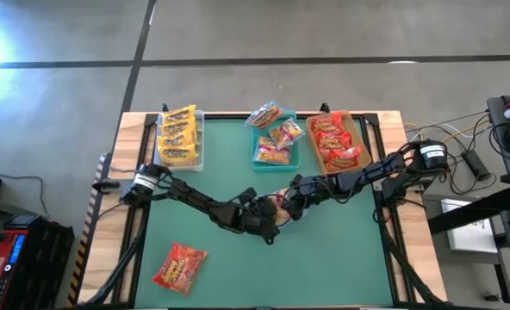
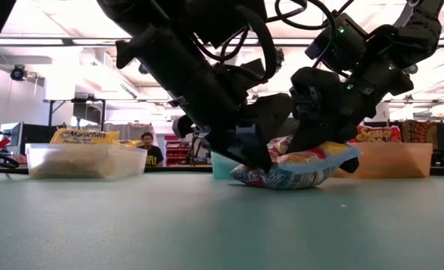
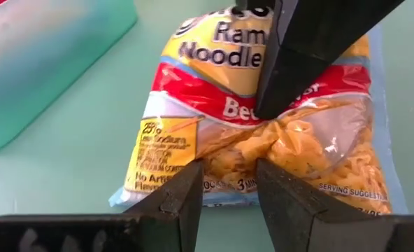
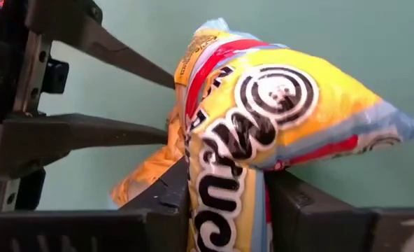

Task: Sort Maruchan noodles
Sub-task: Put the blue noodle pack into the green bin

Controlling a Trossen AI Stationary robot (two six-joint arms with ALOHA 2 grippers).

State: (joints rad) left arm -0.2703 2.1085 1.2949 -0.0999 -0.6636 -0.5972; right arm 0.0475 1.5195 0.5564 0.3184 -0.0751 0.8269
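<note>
Both dark arms meet near the middle of the green-topped bench, bent over one crinkly plastic ramen packet printed in yellow, red and pale blue. The packet sits on the bench surface in front of the teal bin, one end tipped upward in the low view.

The right end effector has its two dark fingers pressed against either side of the packet's end, the wrapper bunched and squeezed between them (the large black logo lettering bulges out just above the pinch). The left end effector grips the opposite end: its fingers stand only partly apart, with the packet's lower edge pinched in the narrow gap between them. In the left wrist view, a finger of the other arm comes down onto the wrapper's red band, above the clear window where the orange noodles show.

Along the far edge of the bench stand three rectangular plastic bins. The clear bin on the left holds yellow packets stacked flat. The teal bin in the middle holds multicoloured packets, one leaning over its far rim. The tan bin on the right holds red packets.

One more red and yellow packet lies alone on the bench at the near left, well apart from both arms.

In the low view a person shows in the room behind the bench, past the clear bin.
</note>
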